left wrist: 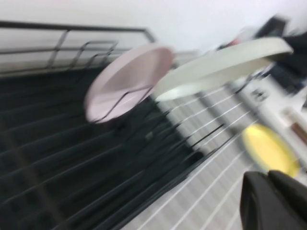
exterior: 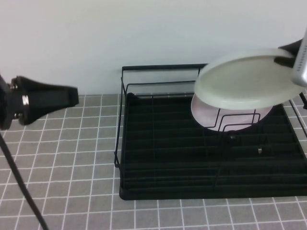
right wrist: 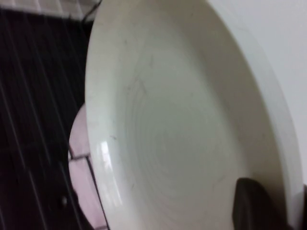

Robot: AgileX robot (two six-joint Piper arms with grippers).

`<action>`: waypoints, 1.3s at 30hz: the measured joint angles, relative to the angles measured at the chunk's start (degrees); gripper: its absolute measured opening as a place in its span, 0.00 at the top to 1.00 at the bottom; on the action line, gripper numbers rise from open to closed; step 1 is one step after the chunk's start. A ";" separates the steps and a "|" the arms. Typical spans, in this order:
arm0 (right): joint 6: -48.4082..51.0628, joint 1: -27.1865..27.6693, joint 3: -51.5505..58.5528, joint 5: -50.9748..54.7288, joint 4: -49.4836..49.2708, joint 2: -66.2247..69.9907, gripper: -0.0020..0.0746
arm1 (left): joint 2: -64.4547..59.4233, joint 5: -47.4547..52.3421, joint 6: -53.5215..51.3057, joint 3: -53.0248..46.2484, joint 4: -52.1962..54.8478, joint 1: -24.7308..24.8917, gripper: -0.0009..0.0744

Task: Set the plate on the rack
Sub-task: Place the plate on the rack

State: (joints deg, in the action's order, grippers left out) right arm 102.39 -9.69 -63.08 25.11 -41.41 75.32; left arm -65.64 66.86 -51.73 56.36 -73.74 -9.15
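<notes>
The white plate (exterior: 244, 79) hangs tilted in the air over the back right part of the black wire rack (exterior: 168, 163). My right gripper (exterior: 284, 57) is shut on the plate's far right rim. In the right wrist view the plate (right wrist: 182, 124) fills the picture, and the right gripper (right wrist: 280, 206) has one dark finger (right wrist: 254, 203) on its inner face. The plate (left wrist: 220, 67) and the rack (left wrist: 48, 158) also show in the left wrist view. My left gripper (exterior: 74, 96) is shut and empty, held above the tiled table left of the rack; it also shows in the left wrist view (left wrist: 268, 176).
A pale pink plate (exterior: 211, 117) stands upright in the rack's dividers just under the white plate; it also shows in the left wrist view (left wrist: 129, 81) and the right wrist view (right wrist: 81, 163). A yellow plate (left wrist: 268, 148) lies on the table beyond the rack. A wall rises behind the rack.
</notes>
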 joint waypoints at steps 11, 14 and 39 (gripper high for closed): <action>-2.94 0.00 -7.05 0.83 5.08 9.00 0.98 | 2.73 -0.84 0.14 0.00 2.34 0.00 0.99; -1.87 0.00 -7.05 0.95 6.02 10.20 0.98 | 2.73 -0.84 0.14 0.00 2.34 0.00 0.99; 2.80 0.00 -6.95 0.90 0.91 16.87 0.41 | 2.73 0.05 0.14 0.00 2.20 0.00 0.99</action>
State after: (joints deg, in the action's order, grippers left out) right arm 105.19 -9.69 -70.03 26.01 -40.50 92.19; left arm -62.91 66.91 -51.59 56.36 -71.54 -9.15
